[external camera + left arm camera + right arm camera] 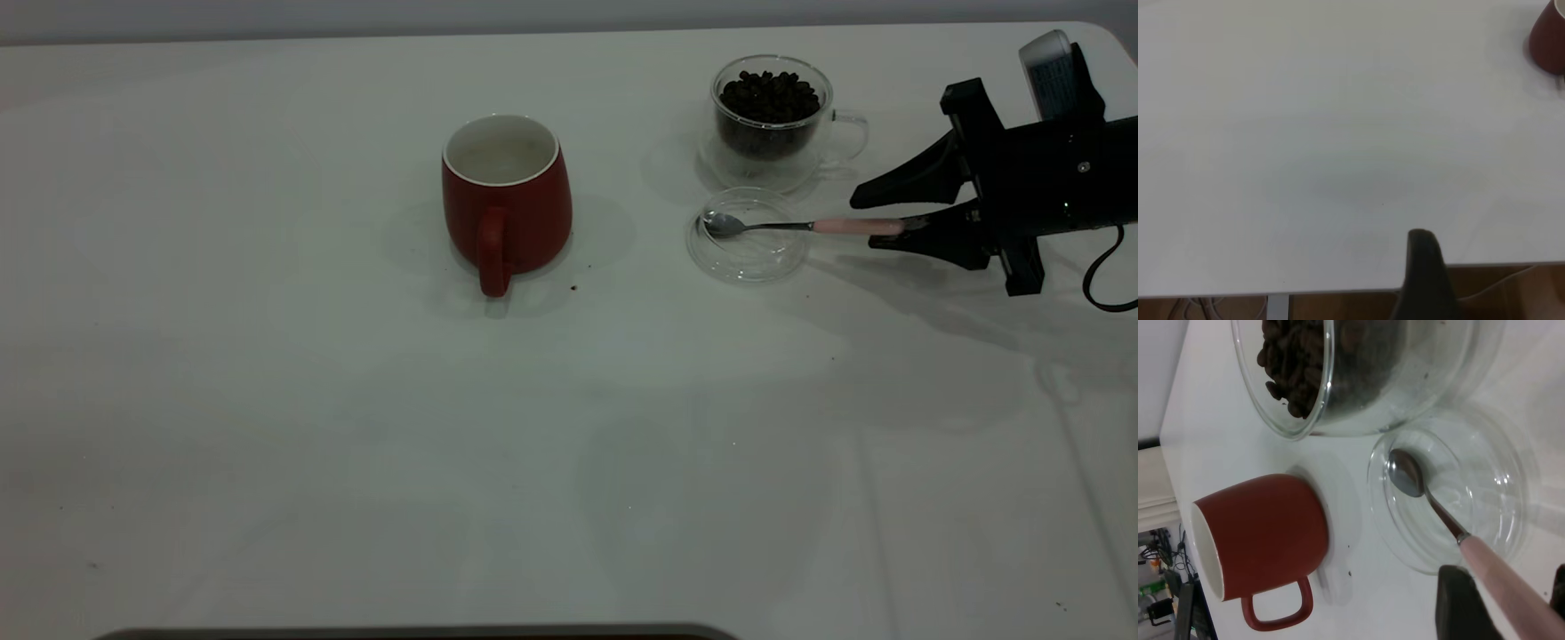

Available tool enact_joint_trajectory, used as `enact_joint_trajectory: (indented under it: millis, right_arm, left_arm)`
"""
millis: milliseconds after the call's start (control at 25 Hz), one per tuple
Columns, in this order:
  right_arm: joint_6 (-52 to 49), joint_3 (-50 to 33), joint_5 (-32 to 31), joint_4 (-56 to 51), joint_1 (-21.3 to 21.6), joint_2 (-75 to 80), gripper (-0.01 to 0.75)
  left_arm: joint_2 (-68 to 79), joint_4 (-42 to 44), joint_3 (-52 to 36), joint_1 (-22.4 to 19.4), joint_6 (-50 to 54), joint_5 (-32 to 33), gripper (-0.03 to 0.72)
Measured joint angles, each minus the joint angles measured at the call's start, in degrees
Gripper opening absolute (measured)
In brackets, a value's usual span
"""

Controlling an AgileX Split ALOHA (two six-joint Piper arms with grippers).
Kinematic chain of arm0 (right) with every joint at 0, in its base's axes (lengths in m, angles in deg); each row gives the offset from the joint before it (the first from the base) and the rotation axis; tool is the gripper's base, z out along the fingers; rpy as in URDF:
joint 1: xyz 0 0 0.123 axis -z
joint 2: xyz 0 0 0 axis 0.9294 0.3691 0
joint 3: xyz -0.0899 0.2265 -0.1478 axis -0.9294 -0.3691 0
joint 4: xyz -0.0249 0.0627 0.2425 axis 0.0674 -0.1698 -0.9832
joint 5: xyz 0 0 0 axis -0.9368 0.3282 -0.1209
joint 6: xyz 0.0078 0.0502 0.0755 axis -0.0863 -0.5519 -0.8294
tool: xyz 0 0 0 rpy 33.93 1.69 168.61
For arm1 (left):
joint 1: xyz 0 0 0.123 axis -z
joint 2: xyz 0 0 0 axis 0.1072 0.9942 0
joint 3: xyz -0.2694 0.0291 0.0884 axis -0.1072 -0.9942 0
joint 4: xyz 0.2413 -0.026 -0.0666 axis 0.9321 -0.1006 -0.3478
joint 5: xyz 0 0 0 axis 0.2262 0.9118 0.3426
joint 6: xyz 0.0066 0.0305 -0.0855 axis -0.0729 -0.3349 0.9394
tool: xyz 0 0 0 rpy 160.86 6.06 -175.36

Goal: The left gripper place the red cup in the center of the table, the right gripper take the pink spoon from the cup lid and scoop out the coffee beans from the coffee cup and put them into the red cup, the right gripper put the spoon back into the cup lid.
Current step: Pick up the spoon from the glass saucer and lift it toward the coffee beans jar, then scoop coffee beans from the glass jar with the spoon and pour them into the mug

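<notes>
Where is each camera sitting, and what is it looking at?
Exterior view: above the table, looking down at the red cup, coffee cup, cup lid; the right gripper shows, open around the pink spoon.
Left wrist view: on the left arm, facing bare table; one dark finger shows.
Right wrist view: on the right arm, close above the spoon and lid; its fingertips show.
All three show the red cup.

The pink spoon (pixel 805 226) lies bowl-down in the clear cup lid (pixel 745 259) — handle end between the spread jaws of the right gripper (pixel 876 219); the bean-filled coffee cup (pixel 772 120) and red cup (pixel 505 203) stand upright beyond.
</notes>
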State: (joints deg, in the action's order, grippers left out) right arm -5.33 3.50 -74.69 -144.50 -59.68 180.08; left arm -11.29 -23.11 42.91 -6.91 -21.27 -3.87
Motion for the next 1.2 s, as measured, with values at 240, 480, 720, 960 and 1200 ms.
enact_joint_trajectory:
  millis: [240,480,720,960,1200]
  right_arm:
    - [1.28,0.18,0.08,0.0,0.0,0.0,0.21]
    - [2.58,0.18,-0.93,0.06,0.45,0.0,0.135]
    - [3.18,0.18,-3.95,3.67,3.18,0.0,0.113]
    - [4.37,0.18,-6.23,6.92,3.6,-0.81,0.113]
    - [4.47,0.18,-6.17,10.96,3.6,-8.42,0.113]
  left_arm:
    - [0.0,0.0,0.0,0.0,0.0,0.0,0.586]
    - [0.0,0.0,0.0,0.0,0.0,0.0,0.586]
    - [0.0,0.0,0.0,0.0,0.0,0.0,0.586]
    - [0.0,-0.04,0.0,0.0,0.0,0.0,0.586]
    - [0.0,-0.04,0.0,0.0,0.07,0.0,0.586]
